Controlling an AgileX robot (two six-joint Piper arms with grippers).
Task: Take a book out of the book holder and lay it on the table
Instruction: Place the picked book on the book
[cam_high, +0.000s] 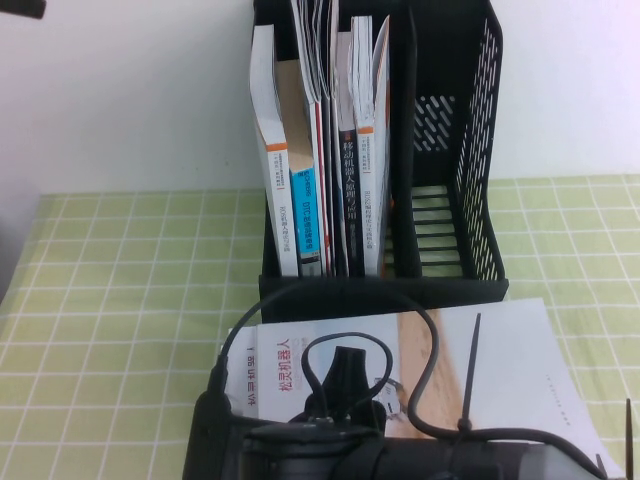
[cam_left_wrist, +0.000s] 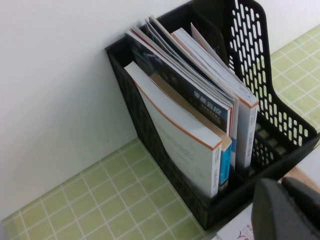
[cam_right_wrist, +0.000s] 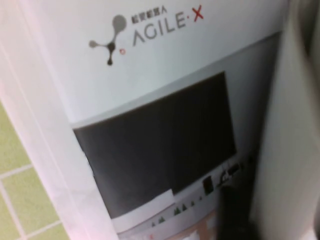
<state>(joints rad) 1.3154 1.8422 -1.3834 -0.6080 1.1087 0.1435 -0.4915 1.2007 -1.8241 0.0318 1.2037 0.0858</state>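
Observation:
The book (cam_high: 500, 370) lies flat on the table (cam_high: 120, 290), front up, just in front of the book holder (cam_high: 450, 150). It is white with a red title and a tan stripe. My left gripper (cam_high: 345, 375) hovers over its middle, pointing at the holder. In the left wrist view the left gripper (cam_left_wrist: 287, 207) is shut with nothing between its fingers, and the book's corner (cam_left_wrist: 240, 231) lies beneath. My right gripper (cam_right_wrist: 232, 210) is out of the high view. It sits close against a cover (cam_right_wrist: 150, 75) with a logo, a dark grey panel and a strip of small pictures.
The holder's left compartments hold several upright books (cam_high: 320, 150) with white, blue and orange spines, also in the left wrist view (cam_left_wrist: 195, 115). Its right compartment (cam_high: 435, 200) is empty. A white wall stands behind. Green checked cloth lies open on the left (cam_left_wrist: 100, 200).

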